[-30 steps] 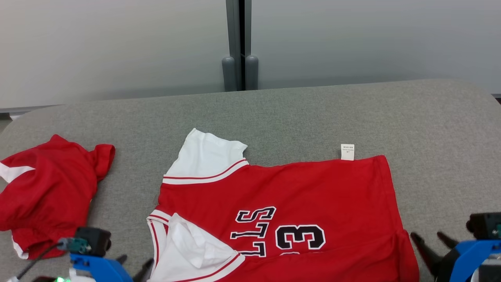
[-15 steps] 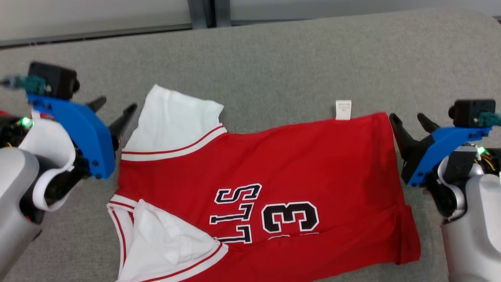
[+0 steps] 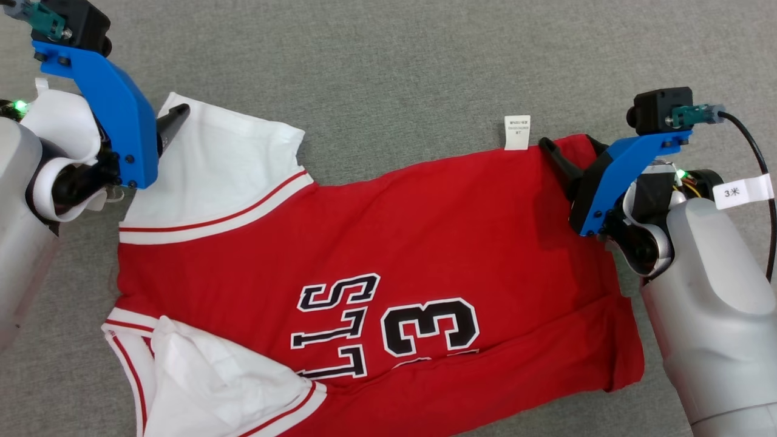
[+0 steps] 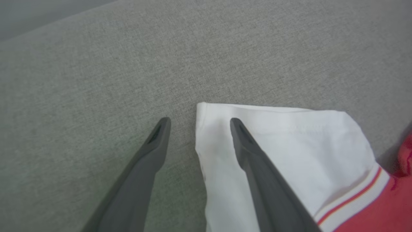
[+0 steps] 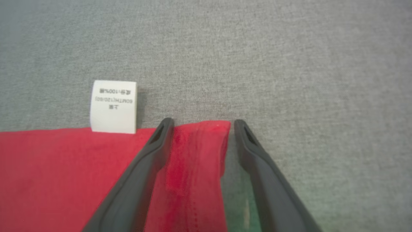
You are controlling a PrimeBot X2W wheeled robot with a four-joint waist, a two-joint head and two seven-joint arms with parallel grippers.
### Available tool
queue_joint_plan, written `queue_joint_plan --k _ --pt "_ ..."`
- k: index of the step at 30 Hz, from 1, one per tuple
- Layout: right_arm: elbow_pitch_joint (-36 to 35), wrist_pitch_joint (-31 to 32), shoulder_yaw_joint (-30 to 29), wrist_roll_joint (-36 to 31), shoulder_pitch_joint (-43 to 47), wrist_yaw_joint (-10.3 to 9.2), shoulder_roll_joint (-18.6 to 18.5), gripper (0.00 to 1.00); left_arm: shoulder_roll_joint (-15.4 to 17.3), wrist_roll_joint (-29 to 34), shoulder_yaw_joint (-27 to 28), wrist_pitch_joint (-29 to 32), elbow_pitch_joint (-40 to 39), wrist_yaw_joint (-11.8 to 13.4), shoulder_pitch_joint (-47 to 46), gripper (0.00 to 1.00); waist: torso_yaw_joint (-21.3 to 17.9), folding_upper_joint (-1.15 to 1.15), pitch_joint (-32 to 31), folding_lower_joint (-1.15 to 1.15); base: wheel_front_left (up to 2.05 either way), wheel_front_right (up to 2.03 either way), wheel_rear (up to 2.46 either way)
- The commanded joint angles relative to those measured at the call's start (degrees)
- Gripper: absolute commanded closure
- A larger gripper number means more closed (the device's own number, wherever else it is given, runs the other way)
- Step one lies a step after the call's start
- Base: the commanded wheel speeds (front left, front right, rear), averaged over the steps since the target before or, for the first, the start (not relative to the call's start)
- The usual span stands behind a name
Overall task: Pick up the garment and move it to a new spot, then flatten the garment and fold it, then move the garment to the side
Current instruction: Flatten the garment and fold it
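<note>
A red jersey [image 3: 425, 243] lies on the grey tabletop [image 3: 394, 60]. The left claw [image 4: 198, 120], spread, straddles the white sleeve [image 4: 289, 138] at its edge. The right claw [image 5: 201, 121], also spread, straddles the hem corner [image 5: 199, 148].

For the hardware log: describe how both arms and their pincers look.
The left pincer and right pincer each have two long dark tapering fingers, a blue bracket with a black camera, and a pale grey forearm. The right arm carries a black cable and white tag.
</note>
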Motion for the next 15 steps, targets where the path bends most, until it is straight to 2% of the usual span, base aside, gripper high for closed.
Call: queue_joint_plan --k 1,5,6,7,9,10,11,13,15 --pt "2.3 0.8 1.8 0.9 1.2 0.02 0.4 0.0 -0.3 0.2 -0.1 0.0 1.7 -0.4 -1.1 0.0 -0.5 -0.01 0.2 0.0 0.0 0.0 0.0" --pt "3.5 0.9 6.4 3.5 1.5 0.04 0.5 0.0 -1.4 -1.1 -0.6 1.5 6.5 -1.9 -2.0 0.0 -2.1 -0.01 0.6 0.0 0.0 0.0 0.0" --pt "3.5 0.8 7.5 4.1 1.7 0.08 0.4 0.09 -1.6 -1.6 -0.6 1.9 7.3 -2.2 -2.1 0.0 -2.3 -0.01 0.6 0.0 0.0 0.0 0.0" --pt "3.5 0.6 8.3 4.7 1.9 0.1 0.2 0.28 -1.7 -2.0 -0.7 2.3 7.8 -2.5 -2.0 0.0 -2.4 -0.01 0.5 0.0 0.0 0.0 0.0" --pt "3.3 0.0 9.6 5.6 2.1 0.09 -0.4 0.8 -1.6 -2.4 -1.2 2.9 8.5 -3.0 -2.3 0.54 -2.6 -0.01 0.3 0.0 0.0 0.0 0.0" --pt "3.2 -0.3 10.1 6.0 2.2 0.09 -0.7 1.0 -1.6 -2.6 -1.4 3.1 8.8 -3.1 -2.3 0.89 -2.7 -0.01 0.1 0.0 0.0 0.0 0.0" --pt "3.1 -0.9 10.5 6.2 2.3 0.09 -0.9 1.0 -1.6 -2.7 -1.5 3.1 9.0 -3.3 -2.3 1.0 -2.7 -0.01 -0.1 0.0 0.0 0.0 0.0" --pt "2.6 -3.2 10.3 6.5 1.8 0.03 -1.6 1.0 -1.5 -2.0 -1.6 1.7 9.0 -3.4 -2.9 1.0 -2.5 -0.01 -0.5 0.0 0.0 0.0 0.0" --pt "2.7 -8.5 8.0 5.7 0.5 -0.03 -2.3 1.0 -1.3 -0.4 -1.4 -2.2 10.1 -3.4 -3.8 1.0 -2.0 -0.01 -1.2 0.0 0.0 0.0 0.0"
